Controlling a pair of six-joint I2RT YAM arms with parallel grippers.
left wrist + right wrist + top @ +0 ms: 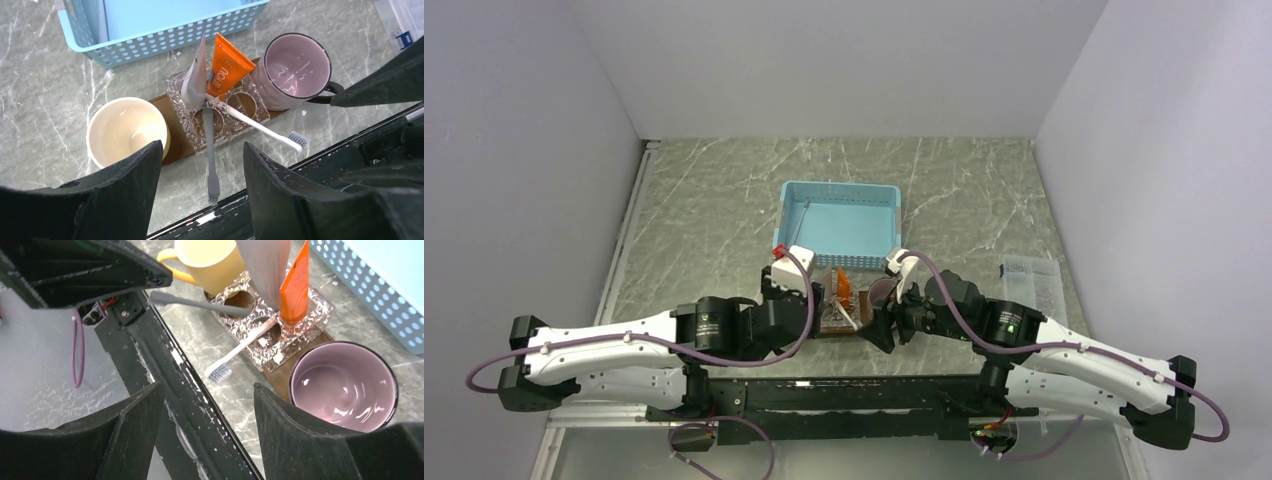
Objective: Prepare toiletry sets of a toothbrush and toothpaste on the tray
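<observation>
The brown tray (177,145) lies just in front of the basket and carries a clear glass holder (250,107). The orange toothpaste (225,67) stands in the holder beside a grey tube (195,80). A white toothbrush (260,125) leans out of a holder hole, bristles over the table. A grey toothbrush (211,150) leans out of another hole. They also show in the right wrist view: the toothpaste (295,285) and the white toothbrush (242,346). My left gripper (202,167) is open and empty above the tray's near edge. My right gripper (207,390) is open and empty near the purple mug.
A cream mug (125,130) stands on the tray's left end, a purple mug (295,67) on its right end. The light-blue basket (839,215) sits behind with a thin stick-like thing (800,222) at its left side. A clear plastic box (1034,280) lies at the right.
</observation>
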